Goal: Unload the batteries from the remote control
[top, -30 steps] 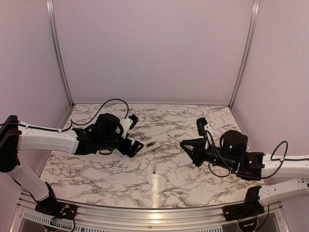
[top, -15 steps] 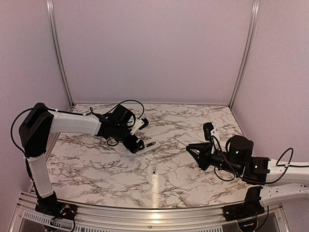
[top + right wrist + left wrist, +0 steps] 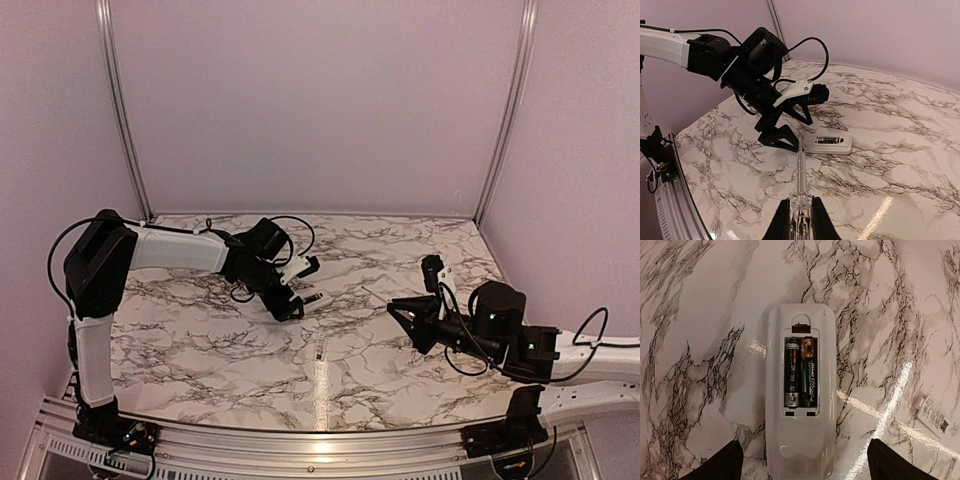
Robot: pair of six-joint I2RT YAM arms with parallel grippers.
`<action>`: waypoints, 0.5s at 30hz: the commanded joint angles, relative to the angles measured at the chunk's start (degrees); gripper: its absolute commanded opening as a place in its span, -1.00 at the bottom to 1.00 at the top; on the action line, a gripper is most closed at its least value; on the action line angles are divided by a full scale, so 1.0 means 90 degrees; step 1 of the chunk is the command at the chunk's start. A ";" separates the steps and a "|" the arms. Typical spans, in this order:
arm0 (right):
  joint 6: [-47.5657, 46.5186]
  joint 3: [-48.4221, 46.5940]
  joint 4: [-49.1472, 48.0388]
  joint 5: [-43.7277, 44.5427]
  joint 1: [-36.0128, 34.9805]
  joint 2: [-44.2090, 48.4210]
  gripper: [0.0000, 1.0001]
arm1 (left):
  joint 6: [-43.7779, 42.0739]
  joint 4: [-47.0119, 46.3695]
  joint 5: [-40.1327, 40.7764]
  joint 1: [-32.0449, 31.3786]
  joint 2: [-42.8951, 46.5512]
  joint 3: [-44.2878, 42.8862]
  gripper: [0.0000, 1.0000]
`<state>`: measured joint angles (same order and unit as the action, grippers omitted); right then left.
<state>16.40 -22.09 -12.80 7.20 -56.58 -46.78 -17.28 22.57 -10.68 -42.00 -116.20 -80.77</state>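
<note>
**Remote Boxed In on the Left, Open on the Right**

The left gripper (image 3: 297,290) straddled the remote (image 3: 800,390), its fingers (image 3: 720,465) spread wide and clear of both long sides. Nothing covered the batteries (image 3: 800,372) from above. The left arm (image 3: 170,248) blocked the left and far approaches. On the right lay open table (image 3: 200,340), with a small white piece (image 3: 932,412) near the remote. The right gripper (image 3: 799,220) aimed its clamped rod (image 3: 800,170) along that lane.
</note>
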 commanded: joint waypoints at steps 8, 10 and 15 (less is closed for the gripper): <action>-0.0084 0.0118 -0.0034 -0.0014 0.0065 0.0153 -1.00 | -0.0213 0.0381 0.0262 -0.0106 -0.0470 -0.0296 0.73; -0.0076 0.0127 -0.0025 -0.0010 0.0068 0.0181 -1.00 | -0.0244 0.0388 0.0304 -0.0104 -0.0503 -0.0334 0.72; -0.0075 0.0154 -0.0030 -0.0027 0.0066 0.0236 -1.00 | -0.0306 0.0470 0.0294 -0.0109 -0.0611 -0.0459 0.66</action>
<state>16.21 -21.02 -12.82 7.01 -56.34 -45.56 -18.90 24.91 -8.54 -42.81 -120.22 -82.89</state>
